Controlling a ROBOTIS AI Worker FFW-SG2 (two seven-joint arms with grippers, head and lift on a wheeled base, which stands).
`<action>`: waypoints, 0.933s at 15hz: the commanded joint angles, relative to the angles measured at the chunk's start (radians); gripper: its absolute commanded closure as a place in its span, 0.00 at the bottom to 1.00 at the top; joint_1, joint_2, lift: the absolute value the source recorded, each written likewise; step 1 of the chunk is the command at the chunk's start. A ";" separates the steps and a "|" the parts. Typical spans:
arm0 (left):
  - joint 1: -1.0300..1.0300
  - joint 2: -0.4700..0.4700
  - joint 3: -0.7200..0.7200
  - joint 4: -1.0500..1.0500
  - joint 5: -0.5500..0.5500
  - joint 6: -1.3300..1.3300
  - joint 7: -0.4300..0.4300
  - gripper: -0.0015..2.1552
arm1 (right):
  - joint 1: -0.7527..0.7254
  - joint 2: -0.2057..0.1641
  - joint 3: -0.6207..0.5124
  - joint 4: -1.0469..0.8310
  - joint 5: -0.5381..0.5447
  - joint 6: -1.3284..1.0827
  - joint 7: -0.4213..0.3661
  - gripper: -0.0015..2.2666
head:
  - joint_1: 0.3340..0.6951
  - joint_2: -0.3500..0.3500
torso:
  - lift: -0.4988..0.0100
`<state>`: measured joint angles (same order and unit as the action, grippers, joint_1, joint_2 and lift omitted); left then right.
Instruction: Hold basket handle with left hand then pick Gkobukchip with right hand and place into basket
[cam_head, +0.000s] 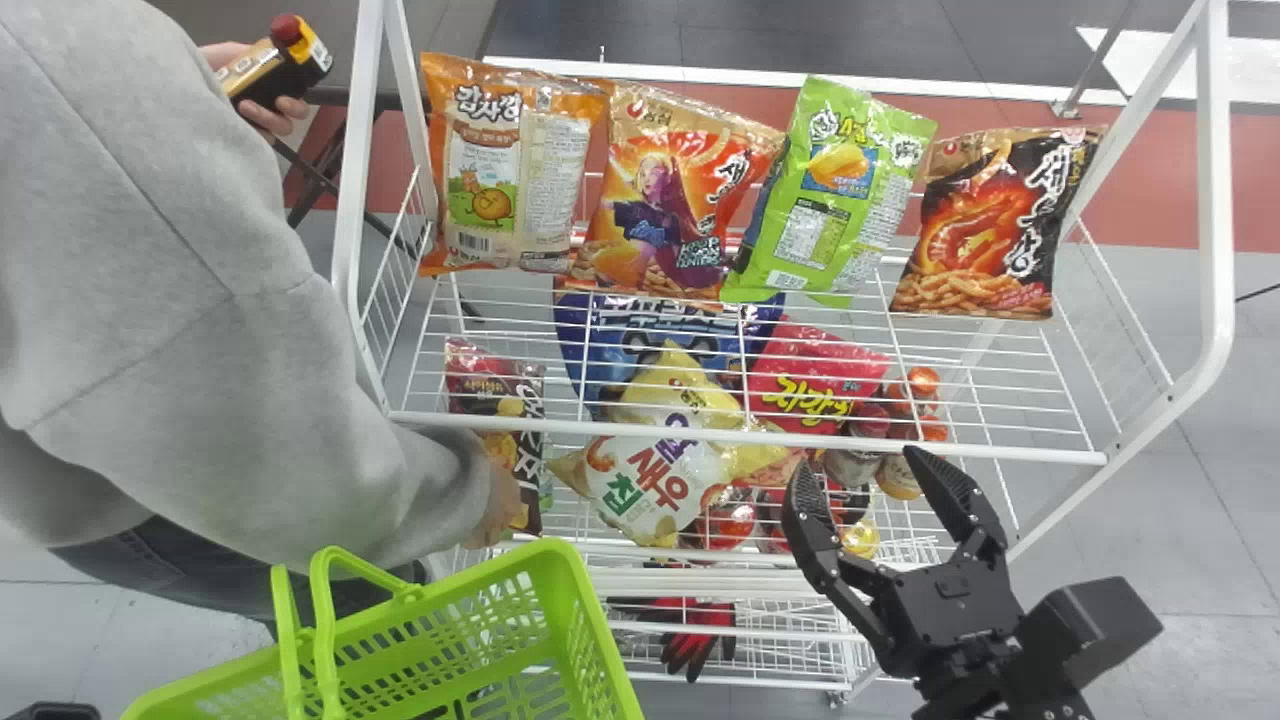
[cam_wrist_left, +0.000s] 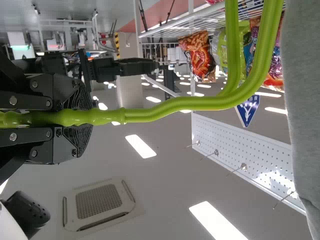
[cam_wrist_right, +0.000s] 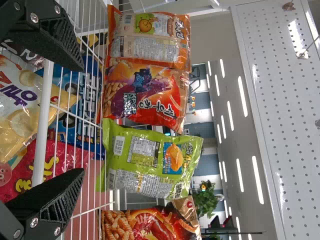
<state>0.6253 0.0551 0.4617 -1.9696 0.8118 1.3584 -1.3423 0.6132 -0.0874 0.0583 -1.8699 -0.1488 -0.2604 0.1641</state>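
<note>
My right gripper (cam_head: 860, 465) stands open over the front edge of the white wire rack (cam_head: 750, 436), nothing between its fingers; the right wrist view shows the gripper (cam_wrist_right: 80, 120) open before the shelf wires. A blue bag (cam_head: 600, 345) lies on the lower shelf, behind a white and yellow bag (cam_head: 640, 490); I cannot tell which bag is the Gkobukchip. The green basket (cam_head: 480, 625) is at the bottom left, handles (cam_head: 325, 620) raised. In the left wrist view my left gripper (cam_wrist_left: 82, 117) is shut on the green handle (cam_wrist_left: 165, 107).
Four bags stand on the upper shelf, among them a green one (cam_head: 840, 190) and a dark one (cam_head: 1000, 230). A red bag (cam_head: 820, 375) is below. At left a person's grey sleeve (cam_head: 250, 330) reaches to a hand beside a dark bag (cam_head: 528, 480).
</note>
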 joint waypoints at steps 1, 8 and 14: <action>-0.001 0.000 -0.001 0.000 0.000 0.000 0.000 1.00 | 0.000 0.000 0.000 -0.002 0.000 -0.001 0.000 0.04 | 1.00 0.41 | 0.98; -0.001 0.002 -0.001 -0.002 0.000 0.003 0.003 1.00 | 0.000 0.000 0.000 -0.005 0.000 -0.001 0.000 0.04 | 1.00 0.41 | 0.98; -0.007 0.003 -0.006 -0.002 0.000 0.009 0.005 1.00 | -0.038 0.003 -0.008 -0.006 0.002 0.051 -0.008 0.04 | 1.00 0.41 | 0.98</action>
<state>0.6197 0.0582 0.4569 -1.9712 0.8115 1.3641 -1.3375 0.5933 -0.0866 0.0538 -1.8749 -0.1483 -0.2379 0.1591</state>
